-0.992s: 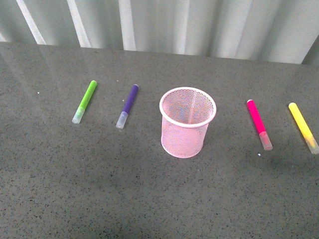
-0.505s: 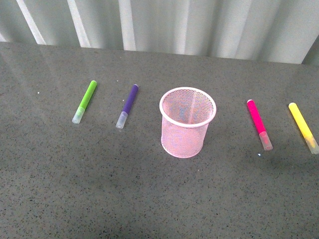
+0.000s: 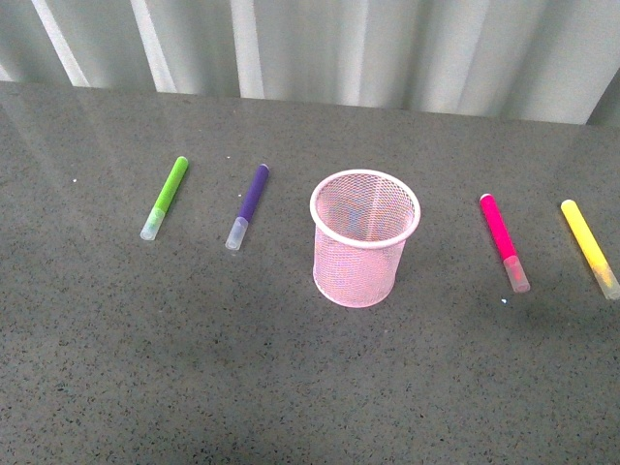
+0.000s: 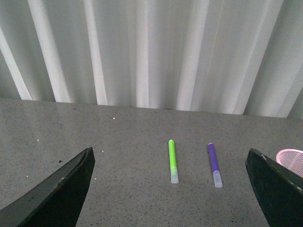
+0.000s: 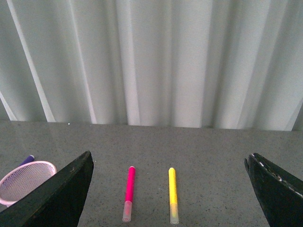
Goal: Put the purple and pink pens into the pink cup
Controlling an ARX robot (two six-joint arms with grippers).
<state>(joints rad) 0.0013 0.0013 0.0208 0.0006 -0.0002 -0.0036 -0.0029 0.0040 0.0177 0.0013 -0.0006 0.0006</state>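
The pink cup (image 3: 364, 237) stands upright and empty at the table's middle; its rim also shows in the left wrist view (image 4: 291, 158) and the right wrist view (image 5: 23, 179). The purple pen (image 3: 249, 205) (image 4: 214, 164) lies flat to the cup's left. The pink pen (image 3: 504, 241) (image 5: 129, 193) lies flat to its right. My left gripper (image 4: 170, 189) is open, held back from the pens with nothing between its fingers. My right gripper (image 5: 170, 194) is open too, well short of the pink pen. Neither arm appears in the front view.
A lime-green marker (image 3: 165, 197) (image 4: 173, 161) lies left of the purple pen. A yellow marker (image 3: 589, 248) (image 5: 173, 195) lies right of the pink pen, near the front view's right edge. A pale corrugated wall (image 3: 320, 48) backs the dark speckled table (image 3: 291, 387).
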